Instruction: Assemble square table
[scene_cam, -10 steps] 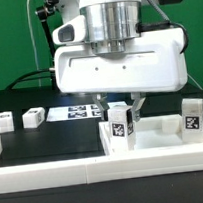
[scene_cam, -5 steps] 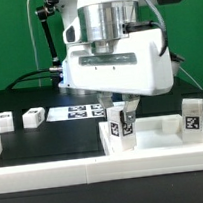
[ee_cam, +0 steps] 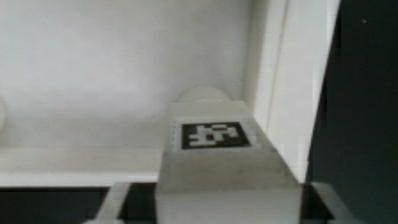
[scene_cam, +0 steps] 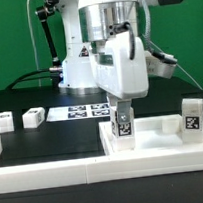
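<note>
Leg (scene_cam: 122,131) upright, long axis vertical | tool (scene_cam: 122,115) grips its top

The claw (scene_cam: 122,112) hangs over the square tabletop (scene_cam: 159,140), with one leg (scene_cam: 122,129) upright between its fingers and directly below it. In the wrist view this leg sits over the tabletop's floor, just beside a raised rim (ee_cam: 294,60). On the exterior view's right of the claw, well apart from it, a second leg (scene_cam: 192,119) stands upright at that end of the tabletop. On the exterior view's left of the claw and slightly behind it, the marker board (scene_cam: 79,113) lies flat on the work surface (scene_cam: 54,146). Farther from the claw on that side sit a third leg (scene_cam: 33,117) and, beyond it, a fourth leg (scene_cam: 5,121), apart from each other. In front of the claw and tabletop, nearest the camera, a long rail (scene_cam: 87,177) runs across.
</note>
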